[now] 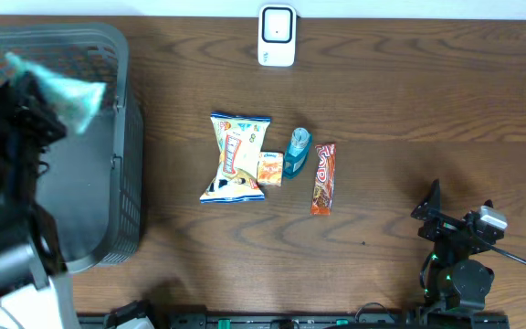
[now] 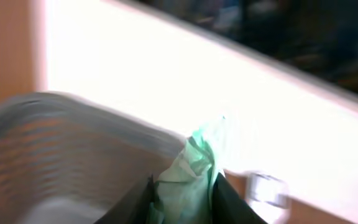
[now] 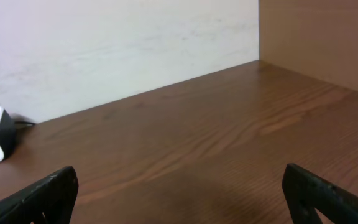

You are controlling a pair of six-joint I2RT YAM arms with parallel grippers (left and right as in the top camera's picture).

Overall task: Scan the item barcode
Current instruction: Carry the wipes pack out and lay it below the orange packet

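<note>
left gripper (image 2: 182, 200): pinched narrow on a crumpled pale green packet (image 2: 191, 168), a dark finger on each side, so it's holding that

green packet: up in the air over the far left corner of the bench (image 1: 409, 91), above the grey basket (image 1: 128, 183), nowhere near the reader

scanner (image 1: 277, 35): white unit at the far edge, about centre, well apart from the packet

right gripper (image 3: 179, 202): jaws spread wide, nothing between them, parked near right

other stuff: chip bag (image 1: 236, 157), small orange sachet (image 1: 270, 169), teal item (image 1: 297, 151) and snack bar (image 1: 323, 178) lying in a row mid-bench

barcode: can't see it anywhere on the packet, honestly

risk 1: the film is soft and bunched up, so the code might be folded into a crease or facing away from the window, and then no read

risk 2: the grip is on a thin bit of wrapper, so a quick swing across could let it slip out and drop into the basket

risk 3: the left wrist view is smeared with blur, so it's hard to judge orientation from it

risk 4: carrying it low over the middle could knock the row of items
</note>
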